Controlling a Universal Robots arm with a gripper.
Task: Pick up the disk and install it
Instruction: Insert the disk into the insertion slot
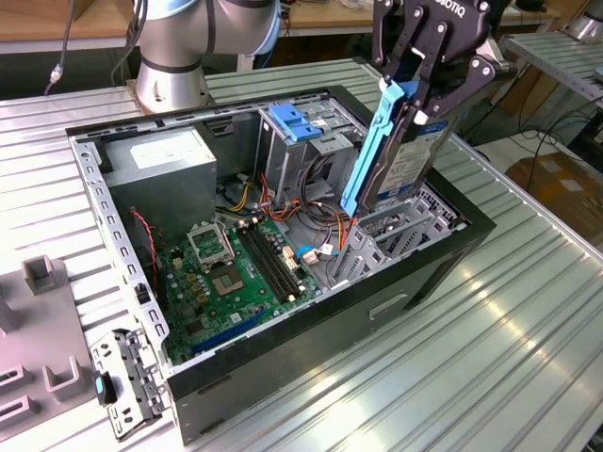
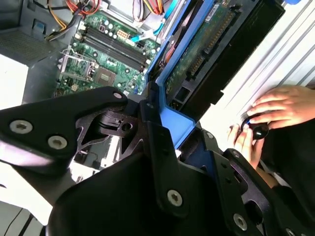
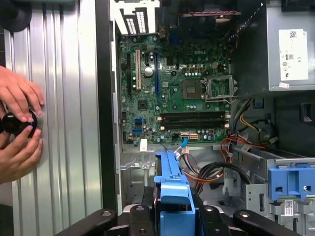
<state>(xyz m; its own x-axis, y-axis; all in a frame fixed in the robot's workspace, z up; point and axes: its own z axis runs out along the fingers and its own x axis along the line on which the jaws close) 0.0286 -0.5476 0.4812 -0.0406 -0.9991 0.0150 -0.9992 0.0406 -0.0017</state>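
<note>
Your gripper (image 1: 421, 94) has its fingers clenched on the disk (image 1: 396, 165), holding it tilted just over the drive cage (image 1: 391, 231) at the exterior view's right end of the open computer case (image 1: 311, 325).

Arm (image 1: 174, 47): you see its grey base column standing upright at the exterior view's upper left.
Gripper (image 1: 415, 89): black, pointing down with a slight lean, at the exterior view's upper right.
Jaws: clamped on the disk (image 1: 403, 165), with a finger (image 2: 156, 142) pressed against its blue frame in the second wrist view.
</note>
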